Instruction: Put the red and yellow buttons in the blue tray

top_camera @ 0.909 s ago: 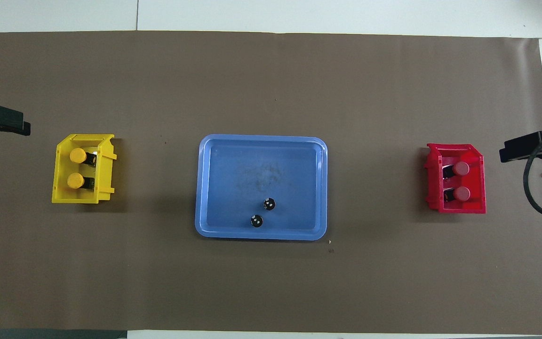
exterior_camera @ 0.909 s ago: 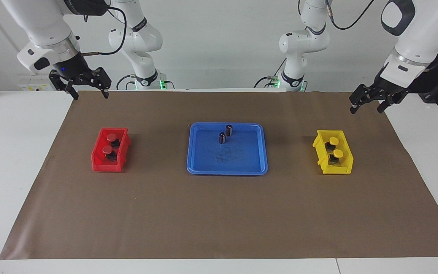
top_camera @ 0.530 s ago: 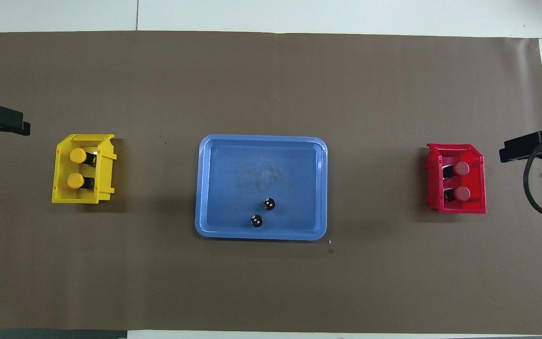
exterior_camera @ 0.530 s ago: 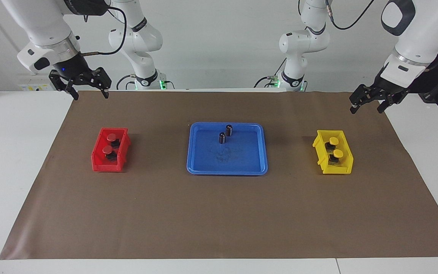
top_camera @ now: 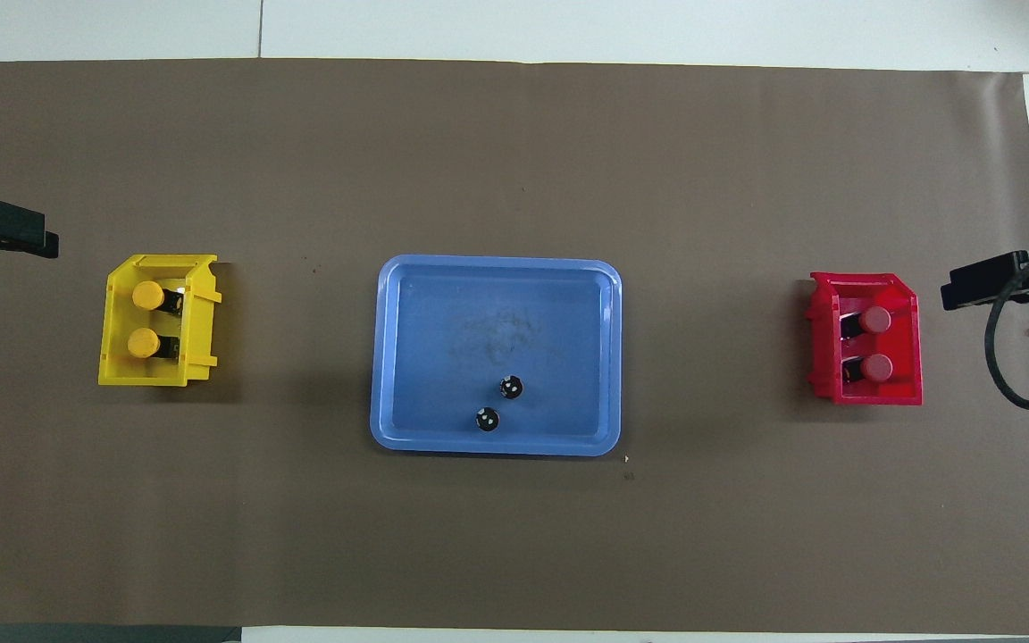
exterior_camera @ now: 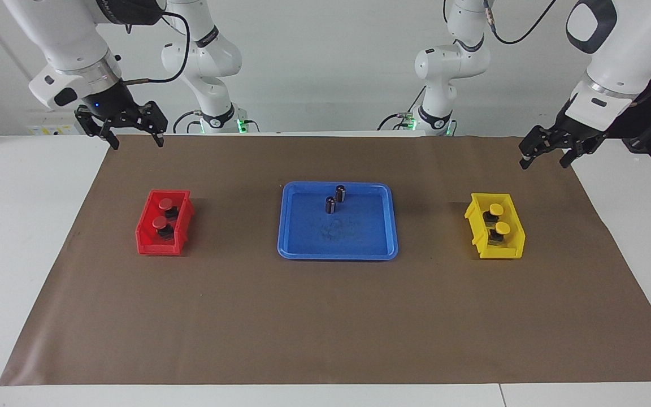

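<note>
Two red buttons sit in a small red bin toward the right arm's end. Two yellow buttons sit in a small yellow bin toward the left arm's end. The blue tray lies between the bins and holds no buttons. My right gripper is open and empty in the air over the mat's edge, off the red bin. My left gripper is open and empty in the air over the mat's edge by the yellow bin.
Two small dark cylinders with silvery tops stand in the tray near its rim nearest the robots. A brown mat covers the table. The gripper tips show at the overhead view's edges.
My right gripper has barely moved. The left gripper has barely moved. Buttons, bins and tray are unchanged.
</note>
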You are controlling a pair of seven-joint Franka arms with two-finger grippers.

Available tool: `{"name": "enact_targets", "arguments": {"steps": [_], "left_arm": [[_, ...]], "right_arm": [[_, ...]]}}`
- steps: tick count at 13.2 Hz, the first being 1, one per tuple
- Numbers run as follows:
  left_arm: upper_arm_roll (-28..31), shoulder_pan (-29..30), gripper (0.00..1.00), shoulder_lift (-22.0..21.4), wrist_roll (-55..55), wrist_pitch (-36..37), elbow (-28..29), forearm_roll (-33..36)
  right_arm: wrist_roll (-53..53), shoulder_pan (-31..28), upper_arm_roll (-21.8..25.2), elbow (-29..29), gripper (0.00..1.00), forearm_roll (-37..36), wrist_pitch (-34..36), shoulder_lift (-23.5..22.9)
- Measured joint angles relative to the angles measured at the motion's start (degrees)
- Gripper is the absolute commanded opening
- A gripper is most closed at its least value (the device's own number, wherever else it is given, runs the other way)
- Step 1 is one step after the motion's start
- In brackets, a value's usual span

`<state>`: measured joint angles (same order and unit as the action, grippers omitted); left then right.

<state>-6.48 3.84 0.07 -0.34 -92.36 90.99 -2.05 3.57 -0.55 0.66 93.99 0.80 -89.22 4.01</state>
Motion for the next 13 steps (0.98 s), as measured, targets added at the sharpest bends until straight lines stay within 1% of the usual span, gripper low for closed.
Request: {"name": "enact_targets", "arguments": {"steps": [2, 3, 6, 8, 11, 13], "left_arm": [[-0.1, 0.0, 1.0, 0.0, 0.0, 0.0, 0.0, 0.0], [-0.1, -0.1, 1.0, 0.0, 0.0, 0.0, 0.1, 0.0], [-0.1, -0.1, 1.0, 0.0, 0.0, 0.1, 0.1, 0.0], [-0.1, -0.1, 1.0, 0.0, 0.0, 0.1, 0.1, 0.0], [-0.1, -0.1, 1.0, 0.0, -0.2, 0.1, 0.1, 0.0], [0.0, 0.0, 1.0, 0.0, -0.4, 0.0, 0.1, 0.0]], "right_arm": [[0.1, 0.0, 0.0, 2.0, 0.82, 0.0, -2.8, 0.0], [0.3, -0.1, 0.1, 3.9, 0.78, 0.0, -5.3, 0.1], [0.7, -0.3, 0.2, 10.7, 0.77, 0.0, -12.7, 0.4], [2.2, -0.6, 0.2, 15.2, 0.72, 0.0, -17.3, 0.1], [6.7, -3.5, 0.3, 19.8, 0.7, 0.0, -25.3, -4.1], [7.2, -3.9, 0.5, 22.8, 0.7, 0.0, -30.9, -6.2]]}}
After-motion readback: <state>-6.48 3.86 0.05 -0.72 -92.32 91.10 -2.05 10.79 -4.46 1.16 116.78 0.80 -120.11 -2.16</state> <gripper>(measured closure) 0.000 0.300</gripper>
